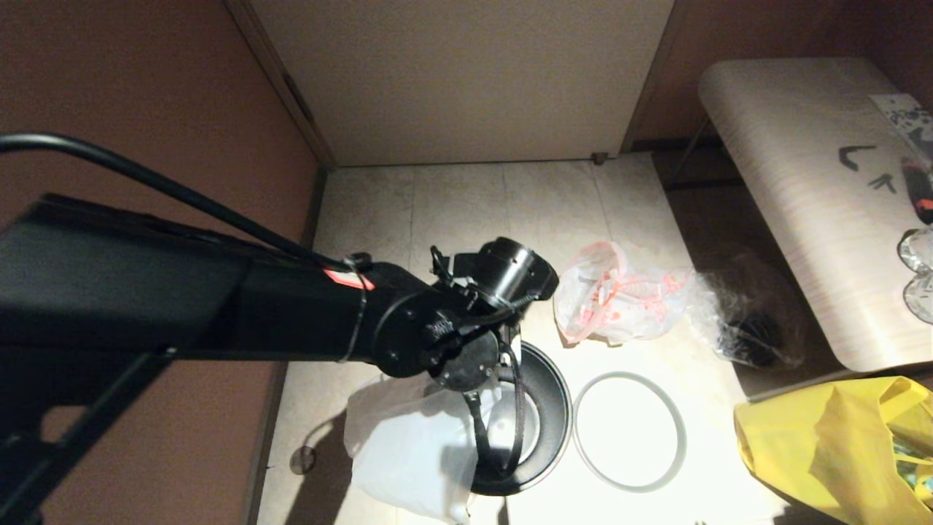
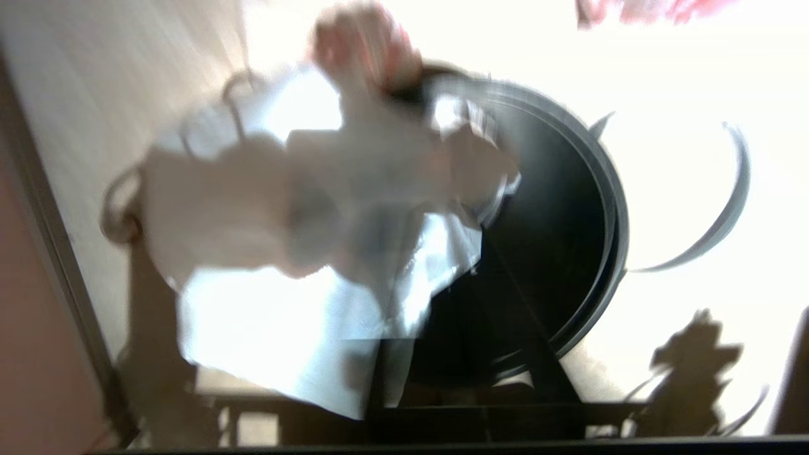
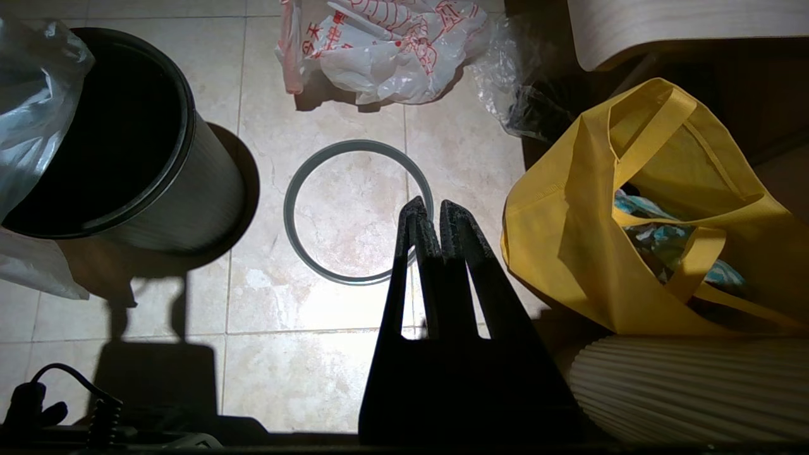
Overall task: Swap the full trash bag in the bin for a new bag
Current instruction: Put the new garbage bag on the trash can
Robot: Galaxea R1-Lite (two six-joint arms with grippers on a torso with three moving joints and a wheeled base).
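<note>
I cannot tell how my left gripper's fingers stand above the small round black bin (image 1: 543, 415), where the thin, plain translucent white new bag (image 1: 408, 452) drapes over its left rim onto the floor. I judge I am fitting this bag; next its mouth needs spreading around the rim. The lumpy, red-printed full trash bag (image 1: 609, 295) lies farther right, and my right gripper (image 3: 428, 212) hangs pressed together over the grey hoop (image 3: 357, 212).

The new bag (image 1: 408, 445) drapes over the bin's (image 1: 557, 408) left rim; hoop (image 1: 629, 430) lies right.
</note>
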